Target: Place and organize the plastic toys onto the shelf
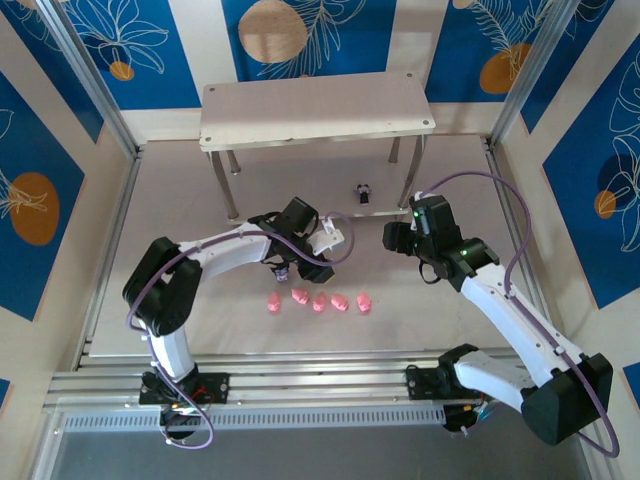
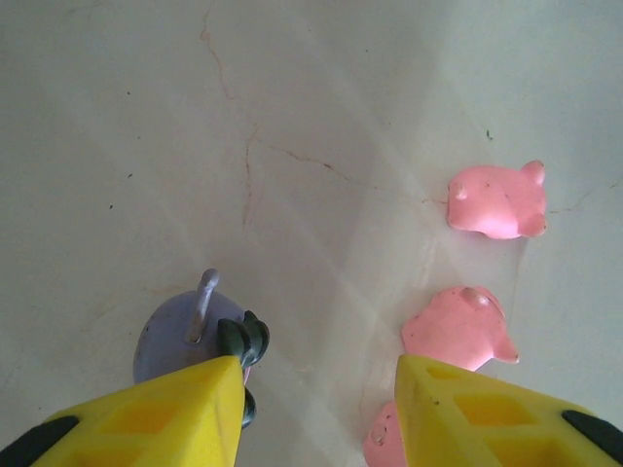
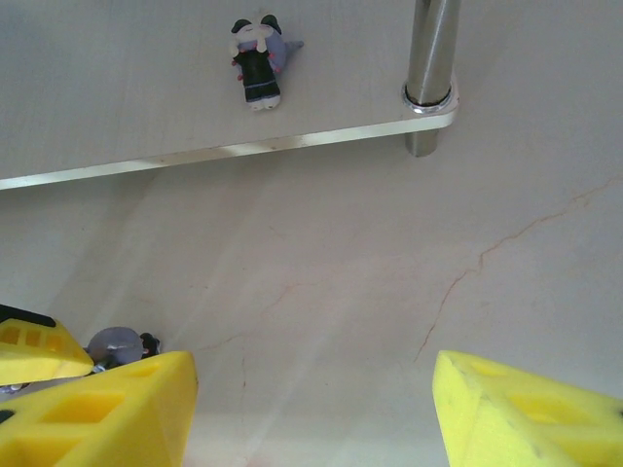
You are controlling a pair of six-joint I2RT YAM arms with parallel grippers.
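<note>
Left gripper (image 2: 319, 375) is hanging open low over the tabletop (image 2: 292, 117), with nothing sitting between its jaws.

Its yellow fingers (image 2: 165, 418) are standing apart over bare surface. The purple toy (image 2: 185, 336) is lying just outside the gap, touching or nearly touching one fingertip. Pink pigs (image 2: 458, 331) are lying just beside the other fingertip; five of them are sitting in a row near the arms. Right gripper (image 3: 313, 389) is hovering open too, empty, and facing the shelf (image 1: 315, 110). One dark figurine (image 3: 257, 63) is already lying on the shelf's lower board near a leg (image 3: 428, 68). Risk, as I am judging it: closing from here is likely pinching air and shoving the purple toy away, since it is sitting off-centre. Sliding sideways to centre it is risking a knock to the pigs.
</note>
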